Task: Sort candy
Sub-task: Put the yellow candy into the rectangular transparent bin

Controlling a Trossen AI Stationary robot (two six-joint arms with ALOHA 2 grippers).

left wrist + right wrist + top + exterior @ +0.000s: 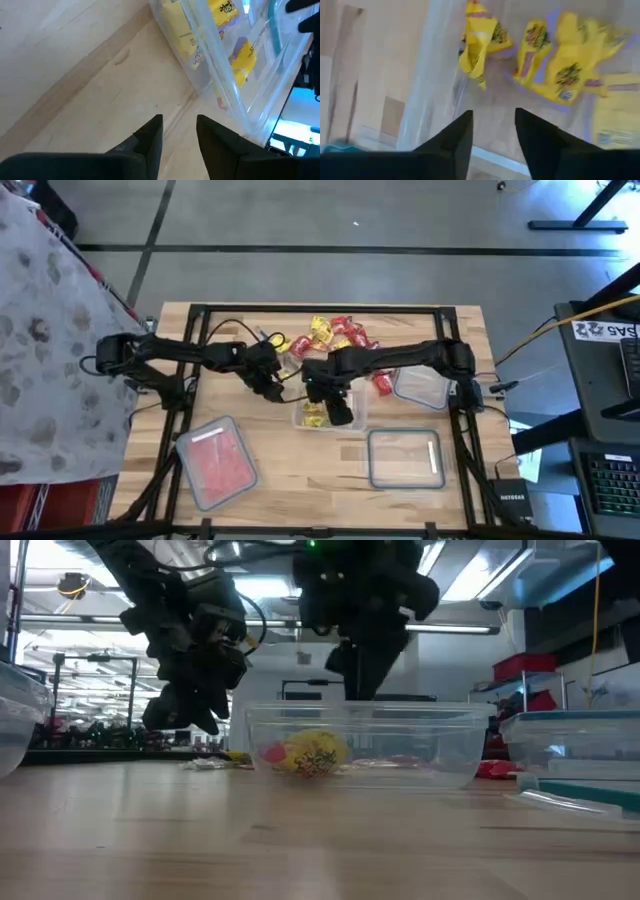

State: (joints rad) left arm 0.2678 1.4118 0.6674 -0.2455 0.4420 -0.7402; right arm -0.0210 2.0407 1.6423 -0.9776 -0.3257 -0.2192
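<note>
Nearest my fingers, the right gripper (492, 131) hangs released and empty just above the clear middle container (352, 416), with yellow candy (555, 65) lying inside it right past the tips. My left gripper (179, 131) is released too, holding nothing, low over the bare table (75, 75) just beside that container's wall. Beyond both, loose red and yellow candy (335, 332) sits piled on the far side. The container of red candy (216, 461) lies well apart
</note>
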